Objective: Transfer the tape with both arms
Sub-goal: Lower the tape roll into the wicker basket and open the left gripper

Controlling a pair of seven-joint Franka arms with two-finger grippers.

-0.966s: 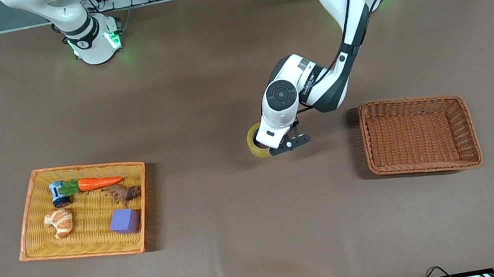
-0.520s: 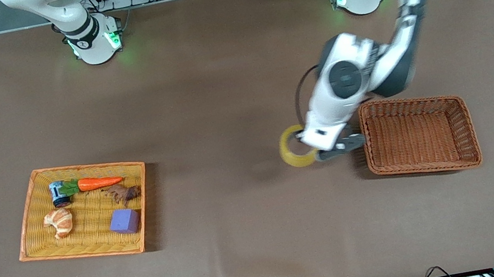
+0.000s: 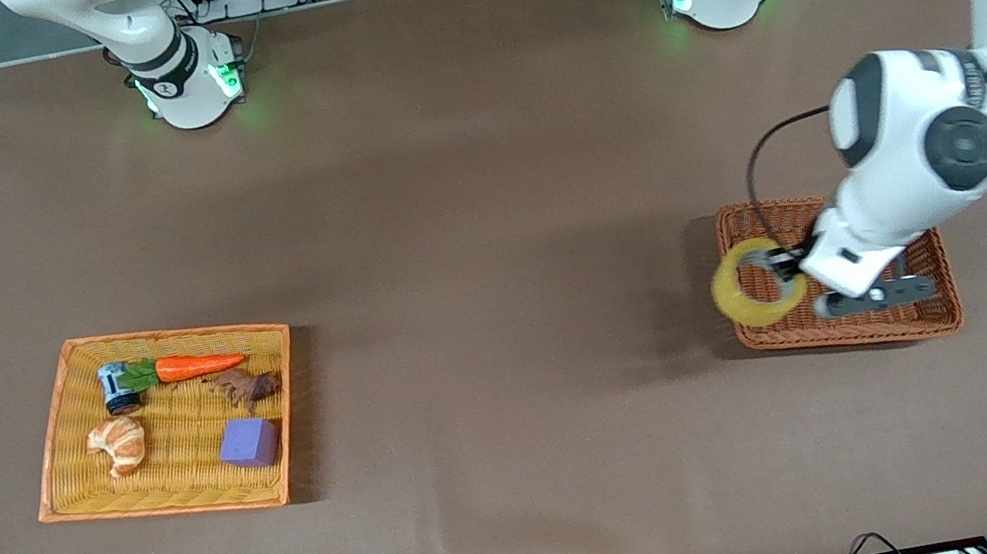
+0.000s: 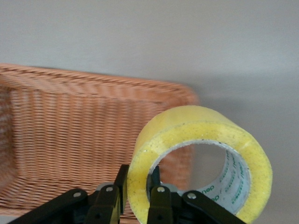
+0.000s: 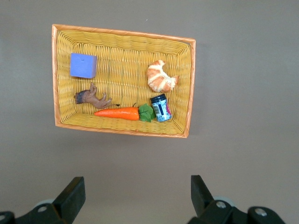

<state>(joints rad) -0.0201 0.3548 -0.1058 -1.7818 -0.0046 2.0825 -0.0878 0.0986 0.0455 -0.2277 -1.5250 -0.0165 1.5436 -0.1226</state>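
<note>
Over the rim of the brown basket (image 3: 908, 324) that faces the table's middle, the left gripper (image 3: 792, 268) carries the tape (image 3: 752, 284) in the air. The fingers are closed on the roll's wall, one finger (image 4: 159, 200) inside the core and the other (image 4: 110, 203) outside, as the left wrist view shows. The roll hangs from the gripper on the side toward the right arm's end of the table, so the ring sits above the basket's edge and partly over bare table (image 3: 474, 169), not yet over the basket floor.

The ring's axis runs roughly along the fingers; its open bore faces the front camera at a tilt.

Judgement: the coming move depends on this offset. The gripper itself is over the basket, but the tape leads it on the outward side; a further shift toward the left arm's end of the table appears necessary before release, or the roll may strike the rim.

The right gripper (image 5: 135, 196) waits with fingers spread wide, high over the table near the yellow basket (image 5: 122, 31), well apart from the tape. The left arm is plainly the nearer one.
</note>
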